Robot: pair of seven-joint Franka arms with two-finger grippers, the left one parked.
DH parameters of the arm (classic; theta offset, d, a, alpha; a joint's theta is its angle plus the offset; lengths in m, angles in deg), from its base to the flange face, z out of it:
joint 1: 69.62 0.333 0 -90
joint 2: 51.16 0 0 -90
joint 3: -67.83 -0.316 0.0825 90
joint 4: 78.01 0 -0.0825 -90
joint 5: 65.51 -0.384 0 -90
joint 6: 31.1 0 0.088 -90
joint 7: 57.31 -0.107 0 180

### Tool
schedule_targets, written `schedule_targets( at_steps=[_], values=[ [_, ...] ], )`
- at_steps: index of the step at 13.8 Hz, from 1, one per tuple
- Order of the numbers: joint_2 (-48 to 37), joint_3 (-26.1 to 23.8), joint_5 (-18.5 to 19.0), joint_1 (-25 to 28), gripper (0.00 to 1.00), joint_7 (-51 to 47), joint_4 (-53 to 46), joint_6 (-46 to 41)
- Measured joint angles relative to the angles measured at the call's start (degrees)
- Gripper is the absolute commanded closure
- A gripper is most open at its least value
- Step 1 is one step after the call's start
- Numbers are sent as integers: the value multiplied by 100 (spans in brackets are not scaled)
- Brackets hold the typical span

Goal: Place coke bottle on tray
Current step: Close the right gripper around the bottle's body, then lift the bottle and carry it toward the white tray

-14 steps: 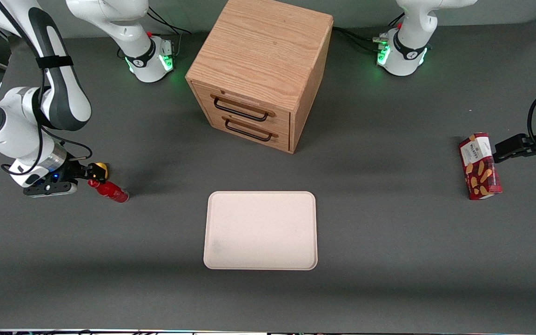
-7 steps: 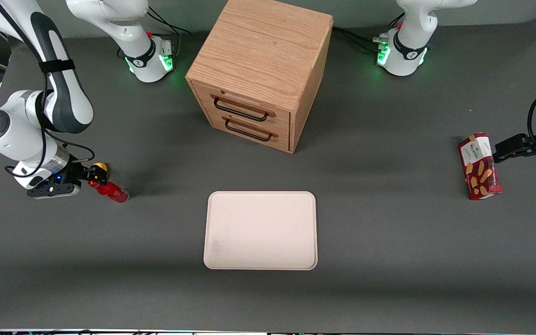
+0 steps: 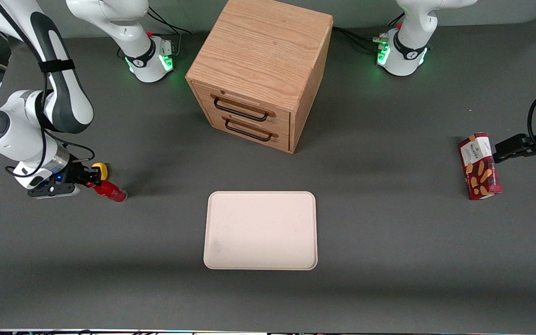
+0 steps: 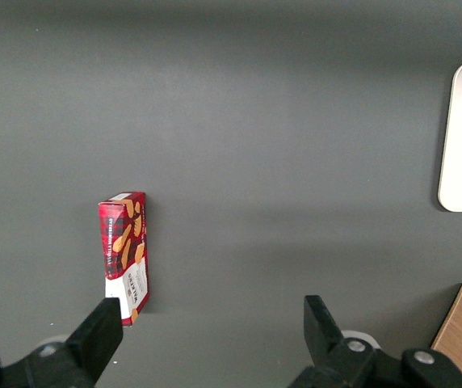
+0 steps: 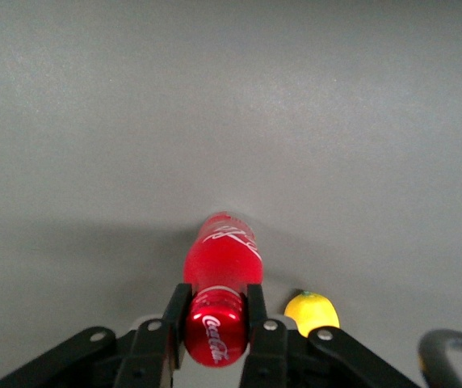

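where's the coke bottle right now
The coke bottle stands on the table at the working arm's end, its cap end between the gripper fingers, beside the yellow lump.

We see the right arm point(image 3: 40, 93) bent low over the table at the working arm's end, its wrist turned so that the gripper point(image 3: 92, 179) points down, well apart from the tray and close above the table surface. In the right wrist view the gripper point(image 5: 215, 315) has its two black fingers point(image 5: 176, 311) pressed against the neck of the coke bottle point(image 5: 221, 259), one on each side, just below the cap.
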Motion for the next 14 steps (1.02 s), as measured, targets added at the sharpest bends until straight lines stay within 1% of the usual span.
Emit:
schedule_targets(
  at_steps=[2, 7, 11, 14],
  values=[
    [-5, -1, 0, 1, 100, 0, -244, -506],
    [-238, -1, 1, 1, 100, 0, -1273, -2025],
    [-421, 1, 8, 1, 100, 0, -2540, -3597],
    [-465, 0, 11, 1, 100, 0, -3420, -4525]
  ],
)
